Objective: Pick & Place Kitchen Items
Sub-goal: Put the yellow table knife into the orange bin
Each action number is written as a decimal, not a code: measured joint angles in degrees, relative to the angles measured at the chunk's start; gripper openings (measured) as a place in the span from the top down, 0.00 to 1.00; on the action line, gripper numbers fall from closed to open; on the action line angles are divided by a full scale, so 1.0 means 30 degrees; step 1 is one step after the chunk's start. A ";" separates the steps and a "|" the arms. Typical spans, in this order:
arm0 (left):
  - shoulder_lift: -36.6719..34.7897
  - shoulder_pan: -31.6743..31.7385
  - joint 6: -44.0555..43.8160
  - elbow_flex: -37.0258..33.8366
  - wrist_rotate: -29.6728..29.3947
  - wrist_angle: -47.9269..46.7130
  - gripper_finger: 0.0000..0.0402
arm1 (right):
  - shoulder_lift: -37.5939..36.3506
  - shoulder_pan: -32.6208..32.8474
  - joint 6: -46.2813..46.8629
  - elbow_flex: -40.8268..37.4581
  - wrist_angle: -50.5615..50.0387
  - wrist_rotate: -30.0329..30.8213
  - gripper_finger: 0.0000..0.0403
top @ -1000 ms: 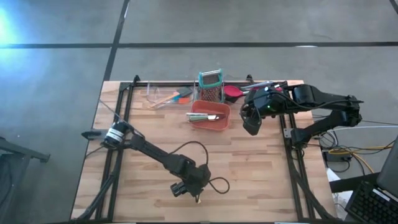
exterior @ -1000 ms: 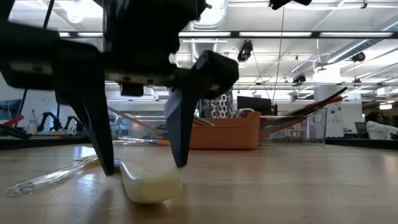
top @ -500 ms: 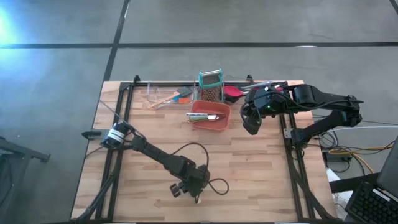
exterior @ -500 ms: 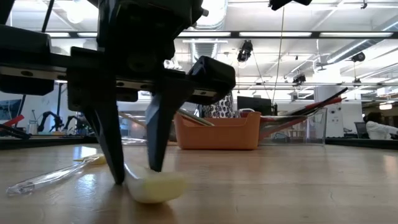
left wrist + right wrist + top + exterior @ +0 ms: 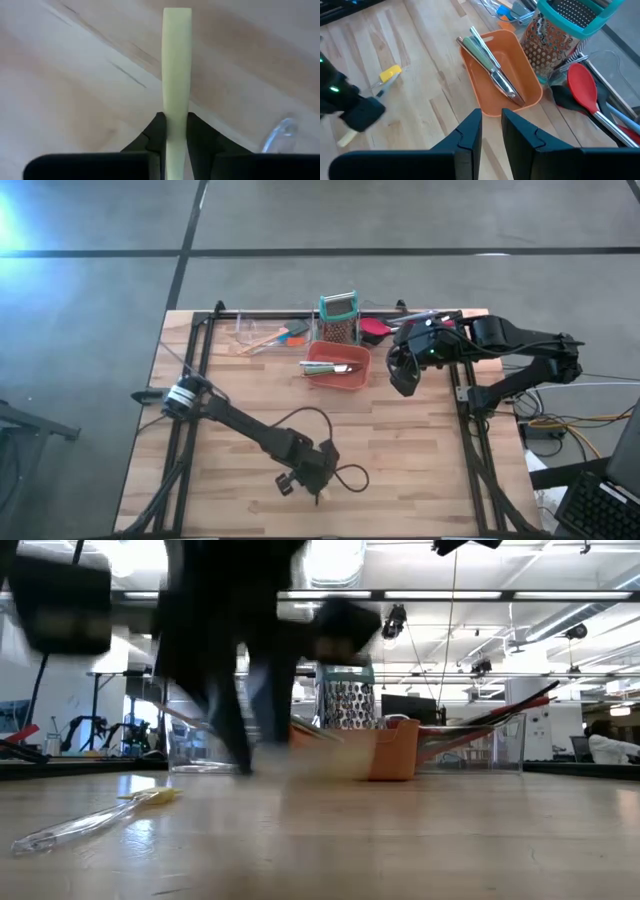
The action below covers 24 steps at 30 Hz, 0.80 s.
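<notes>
Where the left gripper [image 5: 175, 131] works at the near edge of the table [image 5: 420, 460], clamped on a pale yellow handle [image 5: 177, 60]: jaws pressed against both flat sides, the slim straight bar running forward from between the fingertips, above the wood. Pale, smooth, flat-sided, squared at its far tip. A clear plastic utensil [image 5: 85, 825] with a yellow tip lying flat on the boards nearby. In the low view, blurred beyond telling.

Near the back right of the table, right gripper [image 5: 491, 124] hanging to the right of the red-orange bin [image 5: 530, 82], jaws nearly together with a narrow gap, nothing between them. In the bin, a green-handled knife [image 5: 492, 67] lying slantwise beside a shiny metal utensil. Just behind the bin, teal-framed grater [image 5: 560, 37] upright; beside it, red spoon [image 5: 584, 90] and black spatula.
</notes>
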 joint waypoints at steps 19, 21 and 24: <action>-0.7497 0.5320 -0.3811 0.0097 -0.2640 0.9270 0.88 | -0.3171 -0.0005 0.0046 0.0012 -0.0155 0.0544 0.86; -0.7601 0.6186 -0.4412 0.0097 -0.2542 1.0872 0.88 | -0.3481 -0.0004 -0.0088 0.0007 -0.0160 0.0543 0.86; -0.7464 0.7428 -0.5518 0.0090 -0.2082 1.2514 0.88 | -0.3936 -0.0007 -0.0168 0.0007 -0.0152 0.0546 0.86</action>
